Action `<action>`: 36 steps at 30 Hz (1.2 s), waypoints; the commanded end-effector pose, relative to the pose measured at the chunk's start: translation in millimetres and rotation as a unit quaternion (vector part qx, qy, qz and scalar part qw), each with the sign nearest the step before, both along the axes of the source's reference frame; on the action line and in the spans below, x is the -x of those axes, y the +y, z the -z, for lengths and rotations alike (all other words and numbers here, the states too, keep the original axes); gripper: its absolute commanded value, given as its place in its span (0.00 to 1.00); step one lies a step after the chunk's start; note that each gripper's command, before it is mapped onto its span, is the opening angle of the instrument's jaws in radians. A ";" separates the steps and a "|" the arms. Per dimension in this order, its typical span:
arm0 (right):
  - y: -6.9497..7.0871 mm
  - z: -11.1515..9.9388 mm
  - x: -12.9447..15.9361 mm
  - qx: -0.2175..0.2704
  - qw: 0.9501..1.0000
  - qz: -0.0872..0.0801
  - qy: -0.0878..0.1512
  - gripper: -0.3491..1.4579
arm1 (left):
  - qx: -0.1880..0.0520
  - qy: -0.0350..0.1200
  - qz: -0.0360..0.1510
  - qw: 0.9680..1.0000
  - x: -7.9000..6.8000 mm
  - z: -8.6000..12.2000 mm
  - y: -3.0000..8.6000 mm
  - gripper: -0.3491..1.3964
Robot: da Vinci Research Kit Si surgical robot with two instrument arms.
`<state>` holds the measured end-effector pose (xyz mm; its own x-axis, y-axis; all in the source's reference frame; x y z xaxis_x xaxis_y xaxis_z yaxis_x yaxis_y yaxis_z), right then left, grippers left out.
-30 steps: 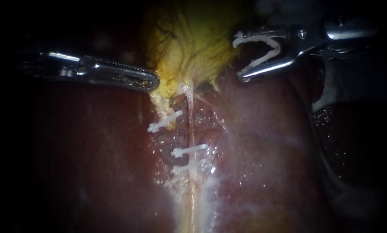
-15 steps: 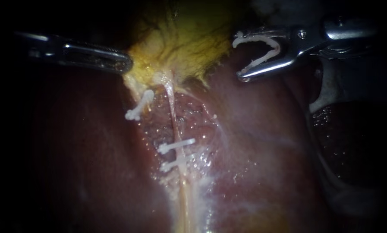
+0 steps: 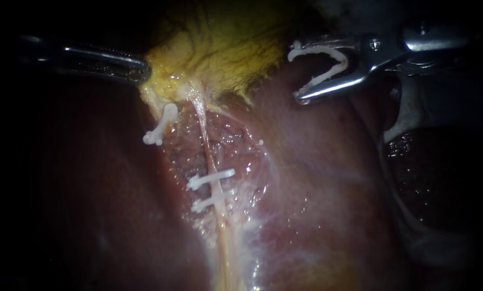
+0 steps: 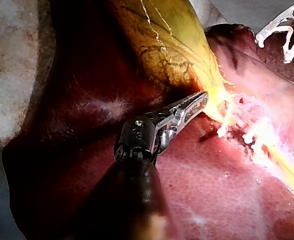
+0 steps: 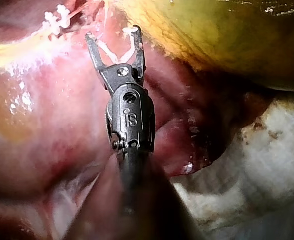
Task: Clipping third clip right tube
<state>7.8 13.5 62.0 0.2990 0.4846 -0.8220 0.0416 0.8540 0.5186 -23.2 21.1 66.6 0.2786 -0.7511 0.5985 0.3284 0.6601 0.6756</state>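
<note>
Endoscope view: the gallbladder (image 3: 219,54) is clamped by the left pincer (image 3: 141,70); an open clip (image 3: 322,49) is held in the spread right pincer (image 3: 298,71).

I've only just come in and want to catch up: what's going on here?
The left instrument grips the edge of the yellow gallbladder, with a thin tube stretched over the liver below it. Two white clips sit across that tube lower down, and one more clip sits on the tissue beside it. The right instrument carries an open clip in its jaws, apart from the tube and not yet placed on it.
</note>
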 end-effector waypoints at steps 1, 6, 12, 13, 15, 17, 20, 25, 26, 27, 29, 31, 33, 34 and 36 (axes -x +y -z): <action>-0.3 0.1 -0.3 -0.011 1.000 0.004 0.004 0.51 | 0.002 0.001 -0.001 1.000 0.0 0.1 0.0 0.00; -1.7 0.5 -2.4 -0.060 0.998 0.023 0.017 0.49 | 0.002 0.000 0.001 1.000 0.1 0.5 -0.1 0.00; -3.9 -0.9 -4.8 -0.109 0.993 0.040 0.023 0.49 | 0.002 -0.001 0.002 1.000 0.2 0.8 -0.2 0.00; -4.3 -1.3 -5.0 -0.113 0.992 0.043 0.024 0.49 | 0.002 -0.001 0.003 1.000 0.2 0.8 -0.2 0.00; -5.1 -2.2 -5.7 -0.126 0.991 0.048 0.025 0.49 | 0.002 -0.001 0.003 1.000 0.2 0.9 -0.2 0.00; -5.7 -2.9 -6.3 -0.137 0.989 0.053 0.025 0.49 | 0.002 -0.001 0.003 1.000 0.2 1.0 -0.3 0.00; -6.9 -4.2 -7.1 -0.154 0.986 0.063 0.024 0.49 | 0.005 0.000 0.002 1.000 0.3 1.1 -0.3 0.00; -8.6 -6.1 -8.3 -0.175 0.981 0.074 0.022 0.49 | 0.005 -0.001 0.003 1.000 0.4 1.2 -0.4 0.00; -8.9 -6.3 -8.4 -0.177 0.981 0.076 0.022 0.49 | 0.005 -0.001 0.004 1.000 0.4 1.3 -0.5 0.00; -9.1 -6.6 -8.6 -0.181 0.980 0.078 0.022 0.49 | 0.005 -0.001 0.004 1.000 0.4 1.3 -0.5 0.00; -9.4 -7.2 -8.9 -0.184 0.980 0.079 0.021 0.49 | 0.005 -0.001 0.004 1.000 0.5 1.4 -0.5 0.00; -9.7 -7.7 -9.2 -0.188 0.979 0.080 0.020 0.49 | 0.005 -0.001 0.004 1.000 0.5 1.4 -0.5 0.00; -9.7 -8.1 -9.4 -0.189 0.979 0.079 0.019 0.49 | 0.005 0.000 0.005 1.000 0.6 1.5 -0.6 0.00; -9.7 -8.4 -9.4 -0.192 0.978 0.078 0.018 0.49 | 0.005 0.001 0.006 1.000 0.6 1.5 -0.6 0.00; -9.5 -8.8 -9.5 -0.194 0.978 0.076 0.020 0.49 | 0.005 0.000 0.005 1.000 0.6 1.5 -0.6 0.00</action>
<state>17.5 4.0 71.0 0.3639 0.7154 -0.5965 0.1785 0.5750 0.7984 -23.8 20.5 65.0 0.2709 -0.7479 0.6060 0.3360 0.6634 0.6686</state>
